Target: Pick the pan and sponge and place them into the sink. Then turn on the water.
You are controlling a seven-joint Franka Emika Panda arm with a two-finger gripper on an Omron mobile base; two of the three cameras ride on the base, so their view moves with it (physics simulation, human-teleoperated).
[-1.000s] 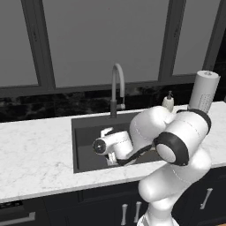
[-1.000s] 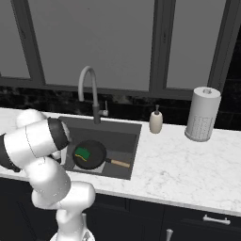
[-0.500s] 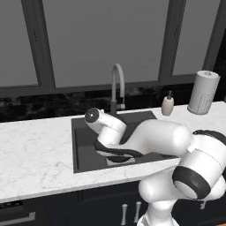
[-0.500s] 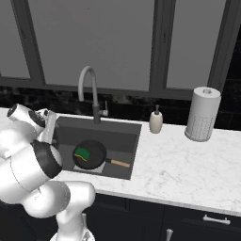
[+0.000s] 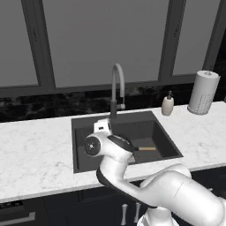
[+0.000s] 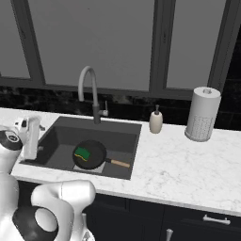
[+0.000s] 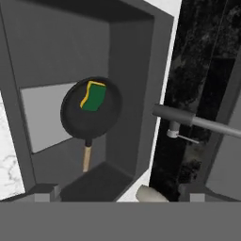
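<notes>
We see a black pan (image 6: pixel 89 154) with a pale wooden handle, a green-and-yellow sponge (image 6: pixel 83 153), a dark grey sink (image 6: pixel 123 149), and a white marbled counter (image 6: pixel 179 164).

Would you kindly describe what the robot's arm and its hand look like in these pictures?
The arm is built of glossy white, rounded, bulbous segments joined by dark grey to black rings. One joint ends in a flat dark round cap with a small light mark at its centre. The hand is a white, boxy block. No cables or lettering are visible on it, only a small dark mark.
</notes>
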